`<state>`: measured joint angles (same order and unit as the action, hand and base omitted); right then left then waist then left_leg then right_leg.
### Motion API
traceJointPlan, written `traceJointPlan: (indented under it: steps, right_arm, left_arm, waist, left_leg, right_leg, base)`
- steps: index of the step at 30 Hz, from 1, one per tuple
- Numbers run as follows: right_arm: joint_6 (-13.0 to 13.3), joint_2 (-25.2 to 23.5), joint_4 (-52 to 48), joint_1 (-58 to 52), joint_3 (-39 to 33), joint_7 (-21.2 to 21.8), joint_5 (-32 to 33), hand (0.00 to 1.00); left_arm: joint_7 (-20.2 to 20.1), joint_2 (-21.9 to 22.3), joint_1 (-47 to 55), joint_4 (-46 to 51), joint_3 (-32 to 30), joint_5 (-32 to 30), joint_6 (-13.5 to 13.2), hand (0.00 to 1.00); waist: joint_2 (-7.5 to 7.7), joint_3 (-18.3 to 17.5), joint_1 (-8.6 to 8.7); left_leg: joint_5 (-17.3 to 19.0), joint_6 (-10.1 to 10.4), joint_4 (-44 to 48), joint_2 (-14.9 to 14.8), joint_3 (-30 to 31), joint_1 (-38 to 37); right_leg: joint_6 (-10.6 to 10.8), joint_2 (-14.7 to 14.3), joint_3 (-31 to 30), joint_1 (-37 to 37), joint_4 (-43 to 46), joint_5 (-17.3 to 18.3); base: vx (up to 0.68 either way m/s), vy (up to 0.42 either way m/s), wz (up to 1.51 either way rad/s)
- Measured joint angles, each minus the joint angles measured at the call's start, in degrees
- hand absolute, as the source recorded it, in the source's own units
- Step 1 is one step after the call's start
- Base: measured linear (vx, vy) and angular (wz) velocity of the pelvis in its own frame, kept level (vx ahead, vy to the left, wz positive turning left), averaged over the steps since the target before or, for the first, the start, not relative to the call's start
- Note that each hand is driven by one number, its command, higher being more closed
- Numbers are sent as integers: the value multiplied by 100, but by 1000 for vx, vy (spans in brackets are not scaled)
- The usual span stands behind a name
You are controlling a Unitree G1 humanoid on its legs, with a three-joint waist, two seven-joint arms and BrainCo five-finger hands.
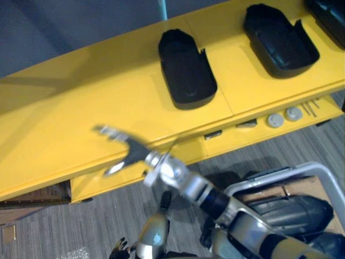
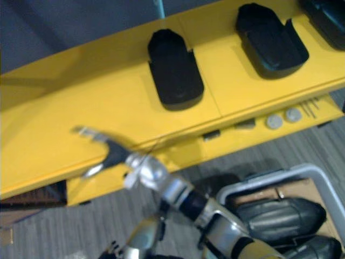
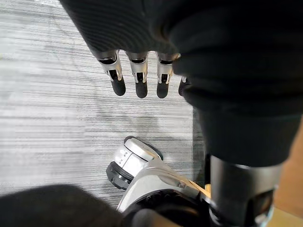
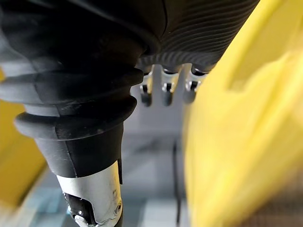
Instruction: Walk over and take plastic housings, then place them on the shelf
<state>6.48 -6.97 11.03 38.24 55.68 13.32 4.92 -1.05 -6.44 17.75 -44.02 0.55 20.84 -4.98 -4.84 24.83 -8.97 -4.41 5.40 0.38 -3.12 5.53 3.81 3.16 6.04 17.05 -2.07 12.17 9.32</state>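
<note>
Right hand: the right hand (image 1: 135, 152) is spread wide, fingers straight and apart, thumb out to the side. It holds nothing and hangs above the front edge of the shelf; I cannot tell if it touches the shelf.
Risk at the hand: with the fingers so wide, a swing to the side could, I think, hit the nearest housing and push it crooked or toward the edge. A low move back could also catch the shelf edge.
Left hand: the left hand (image 3: 141, 78) is down at the side, fingers straight and relaxed, pointing at the floor, empty.
Shelf: the yellow shelf (image 1: 81, 108) has much free room near the right hand.
Housings on shelf: the nearest housing (image 1: 186, 70) lies near the hand, apart from it. A second housing (image 1: 280, 40) and a third housing (image 1: 329, 16) lie further along.
Lower level: two round grey discs (image 1: 275, 120) lie there.
Bin: the bin (image 1: 323, 172) stands on the floor in front of the shelf, with more housings (image 1: 294, 213) inside.
Stage: probably between two placements; the next housing must come from the bin.
</note>
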Motion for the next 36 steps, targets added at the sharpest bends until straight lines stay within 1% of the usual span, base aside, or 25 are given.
traceJointPlan:
  steps: [2, 4, 6, 8, 9, 10, 11, 12, 14, 15, 16, 18, 19, 20, 22, 23, 24, 25, 26, 27, 30, 32, 33, 35, 36]
  right_arm:
    - [74, -94, -423, -46, 51, 55, -1, 0]
    - [171, -94, -703, -53, -3, 25, -3, 0]
    - [222, -94, -945, -73, -209, -199, -37, 0]
    - [198, -92, -1048, -76, -733, -608, -157, 0]
    - [197, -92, -1048, -76, -750, -614, -157, 0]
    - [73, -14, -1073, -75, -1566, -1059, -195, 0]
    - [-61, 158, -1123, -99, -2090, -1347, -241, 0]
    - [-95, 295, -1176, -129, -2334, -1492, -236, 0]
    - [-203, 994, -1861, -670, -3468, -1974, -222, 0]
    - [-201, 1157, -2066, -859, -3784, -2058, -222, 0]
    - [-195, 1443, -2448, -1237, -4444, -2168, -208, 0]
    - [-128, 1728, -2912, -1862, -5430, -2309, -35, 0]
    - [-23, 1835, -3066, -2255, -6008, -2386, 155, 0]
    - [45, 1867, -3100, -2459, -6277, -2430, 217, 0]
    - [402, 1885, -3118, -3414, -7201, -2447, 501, 0]
    - [479, 1879, -3119, -3647, -7391, -2434, 568, 0]
    - [557, 1867, -3118, -4080, -7729, -2401, 565, 0]
    - [606, 1856, -3112, -4342, -7947, -2340, 534, 0]
    - [631, 1858, -3049, -4610, -8176, -2306, 531, 0]
    - [644, 1861, -2884, -4835, -8288, -2313, 549, 0]
    - [712, 1842, -2251, -5234, -8232, -2355, 553, 0]
    - [743, 1648, -1627, -5508, -7998, -2575, 683, 0]
    - [784, 1562, -1512, -5551, -7937, -2624, 730, 0]
    - [1031, 1161, -1280, -5774, -7667, -2722, 858, 0]
    - [1119, 1074, -1278, -5838, -7595, -2724, 891, 0]
  left_arm:
    - [2, 2, -39, -5, -32, -127, -47, 0]
    - [14, 2, -55, -23, -35, -173, -53, 0]
    - [58, -2, -72, -99, -49, -323, -59, 0]
    - [119, -25, -74, -176, -60, -495, -67, 0]
    - [119, -26, -73, -177, -63, -500, -67, 0]
    - [208, -94, -56, -225, -153, -629, -73, 0]
    - [252, -94, -36, -223, -220, -748, -75, 0]
    - [275, -106, -33, -221, -228, -817, -76, 0]
    - [344, -116, -14, -222, -346, -937, -86, 0]
    - [359, -103, 1, -222, -403, -1005, -97, 0]
    - [439, -97, 53, -227, -455, -1031, -116, 0]
    - [519, -88, 131, -272, -512, -1065, -120, 0]
    - [571, -42, 197, -342, -584, -1067, -123, 0]
    - [599, -7, 228, -396, -647, -1068, -132, 0]
    - [747, 74, 376, -571, -705, -1066, -227, 0]
    - [769, 92, 402, -573, -720, -1069, -255, 0]
    - [779, 126, 474, -592, -761, -1071, -275, 0]
    - [781, 167, 491, -656, -840, -1093, -281, 0]
    - [816, 239, 507, -683, -944, -1193, -291, 0]
    - [843, 248, 548, -684, -947, -1234, -334, 0]
    - [846, 246, 593, -684, -945, -1235, -428, 0]
    - [846, 248, 584, -682, -937, -1233, -493, 0]
    - [846, 249, 582, -677, -935, -1235, -499, 0]
    - [848, 256, 603, -665, -924, -1245, -530, 0]
    - [850, 256, 607, -665, -914, -1253, -531, 0]
  waist:
    - [17, -8, -64]
    - [55, -28, -75]
    - [155, -89, -74]
    - [339, -332, -51]
    - [344, -336, -50]
    - [484, -524, 5]
    - [546, -593, 26]
    - [572, -625, 38]
    - [676, -826, 83]
    - [710, -865, 112]
    - [760, -896, 206]
    - [791, -1039, 383]
    - [793, -1134, 526]
    - [793, -1177, 607]
    - [733, -1399, 869]
    - [725, -1443, 926]
    - [693, -1511, 1028]
    - [677, -1560, 1108]
    - [651, -1618, 1225]
    - [637, -1631, 1297]
    - [646, -1681, 1306]
    - [671, -1696, 1299]
    - [672, -1687, 1294]
    - [654, -1689, 1288]
    - [654, -1690, 1289]
  left_leg:
    - [2, 0, -9, -12, -11, 2]
    - [2, -1, -26, -21, -24, -19]
    - [1, -1, -114, -32, -39, -152]
    - [-3, 5, -212, -53, -48, -194]
    - [-3, 5, -212, -53, -49, -194]
    - [-8, 9, -273, -59, -87, -247]
    - [-7, 9, -316, -55, -158, -346]
    - [-7, 8, -345, -53, -202, -398]
    - [-4, 4, -462, -49, -367, -497]
    - [-4, 4, -484, -51, -431, -518]
    - [21, -11, -487, -54, -577, -577]
    - [72, -21, -487, -71, -821, -615]
    - [114, -15, -487, -89, -1018, -685]
    - [129, -10, -487, -100, -1125, -730]
    - [259, 1, -487, -172, -1435, -890]
    - [286, 6, -487, -188, -1488, -925]
    - [337, 21, -486, -215, -1599, -977]
    - [361, 27, -477, -228, -1692, -996]
    - [378, 28, -485, -234, -1746, -1016]
    - [372, 32, -490, -237, -1797, -1052]
    - [352, 40, -492, -234, -1854, -1047]
    - [302, 11, -495, -211, -1842, -966]
    - [294, 14, -498, -202, -1841, -956]
    - [296, 12, -524, -153, -1844, -965]
    - [301, 5, -525, -140, -1847, -966]
  right_leg:
    - [2, -24, 2, -31, -101, -58]
    - [2, -46, 5, -88, -203, -109]
    - [9, -76, 5, -244, -367, -157]
    - [10, -115, 8, -309, -518, -197]
    - [10, -116, 8, -309, -520, -198]
    - [15, -134, -10, -381, -657, -253]
    - [29, -131, -78, -442, -714, -277]
    - [36, -131, -129, -477, -748, -292]
    - [76, -126, -290, -495, -876, -361]
    - [80, -124, -330, -489, -907, -384]
    - [91, -122, -459, -505, -959, -431]
    - [121, -124, -698, -438, -1029, -511]
    - [128, -130, -902, -405, -1049, -554]
    - [139, -134, -989, -405, -1061, -578]
    - [155, -200, -1296, -395, -1098, -647]
    - [152, -216, -1388, -392, -1100, -649]
    - [151, -243, -1524, -393, -1111, -649]
    - [145, -253, -1584, -386, -1130, -652]
    - [124, -267, -1652, -359, -1152, -666]
    - [125, -281, -1701, -307, -1096, -665]
    - [132, -283, -1752, -197, -1027, -660]
    - [143, -253, -1746, -94, -992, -650]
    - [147, -242, -1743, -82, -986, -647]
    - [171, -189, -1727, -94, -970, -633]
    - [178, -176, -1728, -94, -969, -630]
  base:
    - [1, 4, -2]
    - [4, 5, -5]
    - [18, -8, -3]
    - [16, -12, 0]
    - [53, -26, -3]
    - [69, -14, -14]
    - [68, -4, -21]
    - [60, 12, -30]
    - [48, 19, -32]
    - [53, 25, -42]
    - [44, 23, -50]
    - [46, 38, -68]
    - [50, 38, -71]
    - [47, 29, -82]
    - [37, 13, -73]
    - [20, -2, -69]
    - [-21, -6, -56]
    - [-41, -10, -56]
    - [-57, -4, -39]
    - [-40, 0, -32]
    - [-55, 10, -13]
    - [-68, 11, 5]
    - [-70, 24, 6]
    - [-49, 38, 5]
    - [-14, 51, 0]
